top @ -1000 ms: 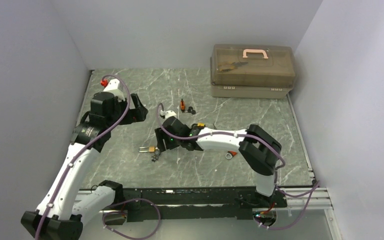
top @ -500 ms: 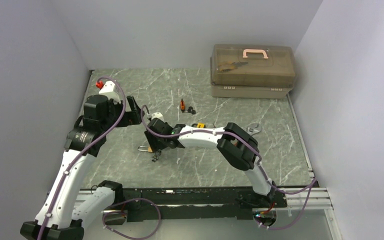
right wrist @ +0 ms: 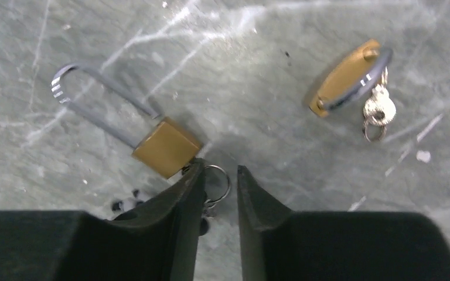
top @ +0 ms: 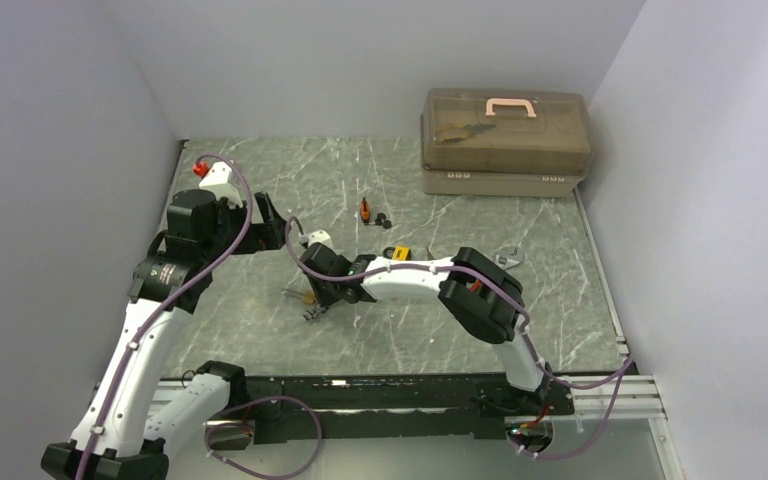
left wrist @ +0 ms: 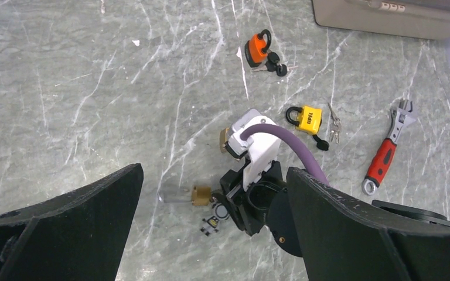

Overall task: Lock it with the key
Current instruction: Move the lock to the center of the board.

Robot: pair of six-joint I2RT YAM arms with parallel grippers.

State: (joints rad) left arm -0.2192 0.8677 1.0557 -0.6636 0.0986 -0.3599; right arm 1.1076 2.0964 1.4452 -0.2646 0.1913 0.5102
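Observation:
A brass padlock with a long steel shackle lies flat on the marble table; it also shows in the left wrist view and the top view. A key ring with a small figure charm lies at the padlock's base. My right gripper is down on the table with its jaws narrowly apart on either side of the ring, the left finger touching the padlock body. The key blade is hidden. My left gripper is wide open and empty, above and left of the padlock.
A second brass padlock with keys lies just behind the right gripper. An orange padlock, a yellow padlock and a red-handled wrench lie farther right. A toolbox stands at the back right.
My right gripper has moved down to the brass padlock and now stands over its key ring. My left arm has drawn back slightly to the left.

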